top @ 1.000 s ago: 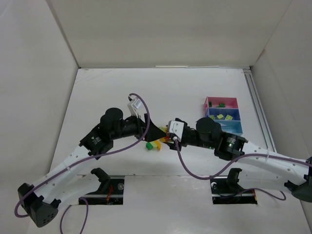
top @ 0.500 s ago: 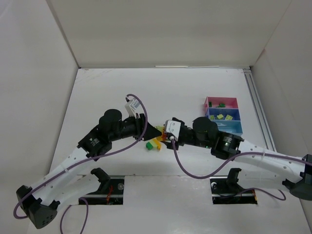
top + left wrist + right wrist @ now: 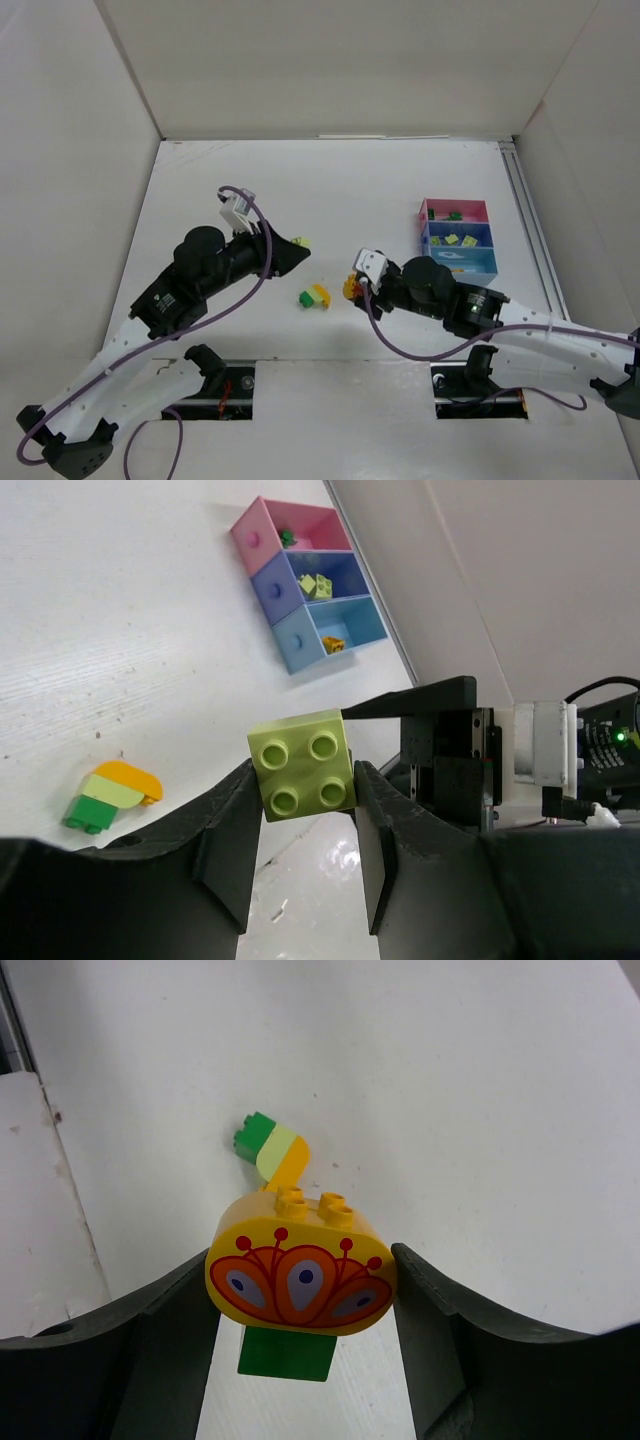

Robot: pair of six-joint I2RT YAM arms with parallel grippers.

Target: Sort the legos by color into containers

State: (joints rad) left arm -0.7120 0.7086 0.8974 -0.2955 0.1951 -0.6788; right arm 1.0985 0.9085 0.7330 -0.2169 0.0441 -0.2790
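My left gripper is shut on a pale yellow-green lego and holds it above the table. My right gripper is shut on a yellow rounded lego with an orange pattern and a dark green brick stuck beneath it. Between the two grippers a clump of green, pale and orange legos lies on the table. The containers sit at the right in a row: pink, dark blue and light blue.
The pink tray holds a green brick, the dark blue one pale yellow-green bricks, the light blue one an orange piece. White walls enclose the table on three sides. Purple cables loop from both wrists.
My left gripper has shut on the pale brick and drawn back up and left with it. The right gripper has pulled away to the right, holding the yellow piece.
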